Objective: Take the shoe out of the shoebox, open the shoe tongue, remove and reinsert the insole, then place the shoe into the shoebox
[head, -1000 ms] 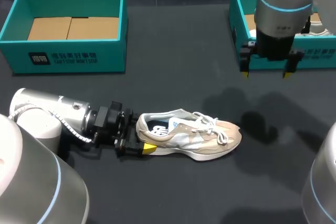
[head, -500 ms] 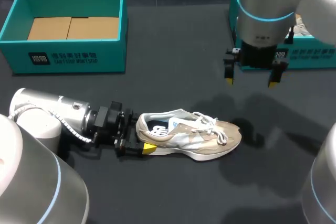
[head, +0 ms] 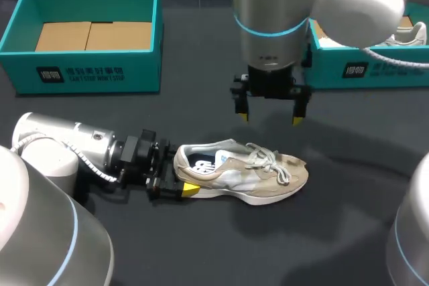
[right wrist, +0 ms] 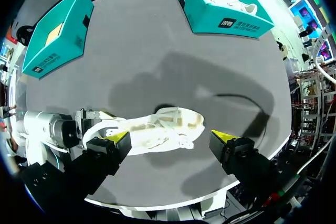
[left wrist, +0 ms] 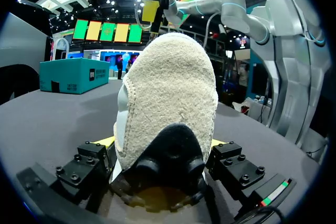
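Pinning the shoe (head: pixel 244 169) by the heel, the left gripper (head: pixel 175 177) lies low on the table (head: pixel 221 246) at about 8 o'clock in the head view. Both its fingers press the heel sides, so it has hold. The left wrist view agrees: the heel sits wedged between the two yellow tips.

The shoe stands on its sole on the table, outside both boxes, with laces up. Its long axis runs 9 to 3, heel at 9, toe at 3.

The right gripper (head: pixel 270 108) hangs above, on the 12 o'clock side of the shoe's middle. Its fingers are spread wide and hold nothing. The finger line runs roughly 9 to 3, parallel to the shoe. In the right wrist view the shoe (right wrist: pixel 163 129) lies ahead between the open fingers, apart from them.

Judgement: tongue opening comes next. The right arm is free and nearer the laces, and the target sits toward 6 o'clock and down from it.

Farther back, the left shoebox (head: pixel 90 72) is at 10 o'clock with only cardboard showing inside. The right shoebox (head: pixel 375 72) is at 2 o'clock, with a second shoe (head: pixel 410 31) inside.

Counts: two shoes, two shoeboxes, two grippers. I can see the insole inside the held shoe.
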